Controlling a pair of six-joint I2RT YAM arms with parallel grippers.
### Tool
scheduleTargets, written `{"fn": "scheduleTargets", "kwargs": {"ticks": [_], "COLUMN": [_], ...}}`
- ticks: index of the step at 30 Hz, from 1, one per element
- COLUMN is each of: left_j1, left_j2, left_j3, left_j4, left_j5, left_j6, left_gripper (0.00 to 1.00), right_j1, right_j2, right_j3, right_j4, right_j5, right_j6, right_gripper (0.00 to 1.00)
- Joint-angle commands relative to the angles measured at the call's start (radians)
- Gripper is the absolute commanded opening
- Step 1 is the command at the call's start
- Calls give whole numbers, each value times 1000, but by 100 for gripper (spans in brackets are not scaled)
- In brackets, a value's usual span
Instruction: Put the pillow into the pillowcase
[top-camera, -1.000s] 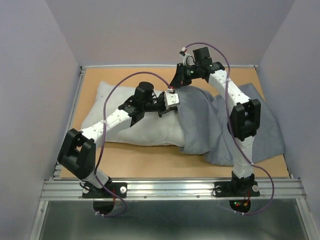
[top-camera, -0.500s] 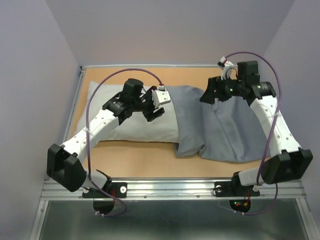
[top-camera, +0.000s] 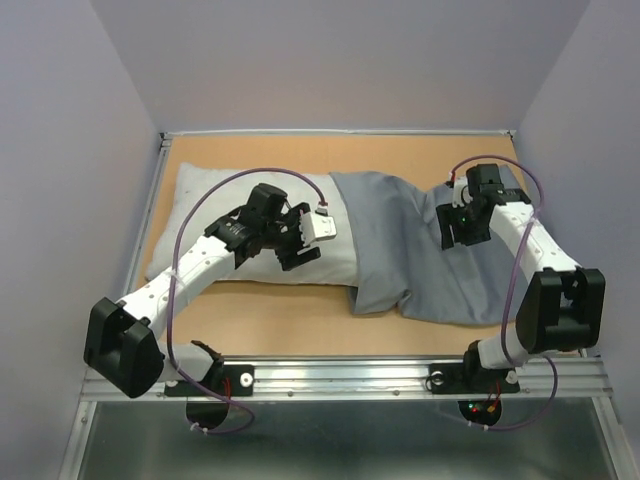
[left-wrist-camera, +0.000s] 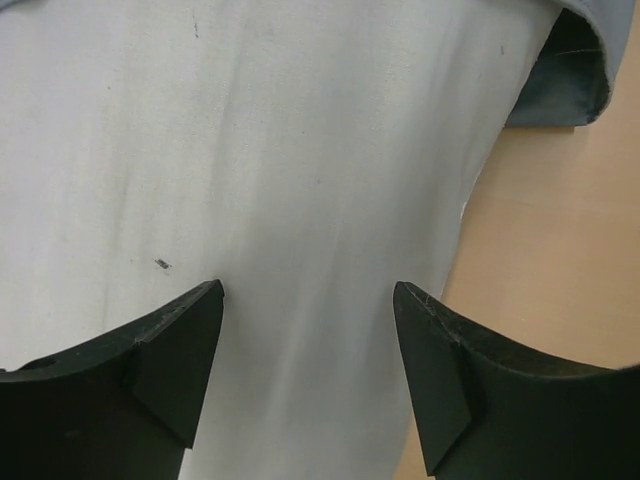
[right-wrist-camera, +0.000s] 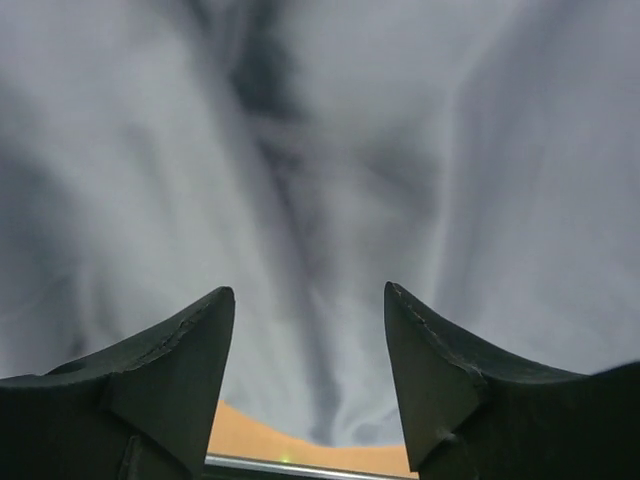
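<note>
Setting: a tan wooden surface (top-camera: 290, 310) closed in by pale lilac walls (top-camera: 60, 150), seen from above.
Pillow: the off-white pillow (top-camera: 215, 215) lies flat across the left half of the frame, lengthwise from left to right. Its left end is bare; its right end sits inside the pillowcase mouth.
Pillow close-up: in the left wrist view the pillow (left-wrist-camera: 250, 150) fills most of the frame, with faint dark specks on the cloth.
Pillowcase: the blue-grey pillowcase (top-camera: 400, 240) spreads over the centre and right of the frame, creased and slack. Its open edge runs across the pillow at mid-frame.
Pillowcase corner: a folded hem of the pillowcase (left-wrist-camera: 575, 70) shows at the upper right of the left wrist view, with bare surface (left-wrist-camera: 560, 250) below it.
Left tool: the left tool (top-camera: 300, 245) hangs over the pillow just left of the pillowcase edge. Its fingers stand apart, nothing between them (left-wrist-camera: 310, 300).
Right tool: the right tool (top-camera: 458, 230) is over the pillowcase at the right of the frame. Its fingers are spread, with only rumpled pillowcase cloth (right-wrist-camera: 350, 150) beyond them (right-wrist-camera: 310, 310).
Near edge: an aluminium rail (top-camera: 340, 375) carries both arm bases at the bottom of the frame.
</note>
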Motion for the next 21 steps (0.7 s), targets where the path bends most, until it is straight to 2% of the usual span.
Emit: {"fn": "scheduleTargets", "kwargs": {"ticks": [1,7,9,10,14,15,16,21], "left_j1": [-20,-55,-64,-64,-63,-63,-63,-49], "left_j2": [22,104,161,208,286,293,306,382], "left_j3": [-31,-68,-45,-28,64,70,75,158], "left_j4": [81,144,179,185,219,236,246,272], "left_j5": [-69,-114,-129,-129,-132,-121,-118,-106], "left_j6": [-13,-14,-55,-113,-258,-279,-316,-422], "left_gripper": [78,80,67,53,33,29,21,11], "right_j1": [-7,-10,-10,-8,-10,-10,-10,-7], "right_j2": [93,335,437,466,624,693,728,941], "right_j3": [-6,77,164,198,422,530,589,960], "right_j4": [106,175,200,209,223,224,224,211], "right_j5": [156,165,163,162,147,134,131,73], "right_j6": [-18,-18,-16,-18,-35,-44,-61,-81], "right_gripper": [66,64,61,59,59,59,59,60]}}
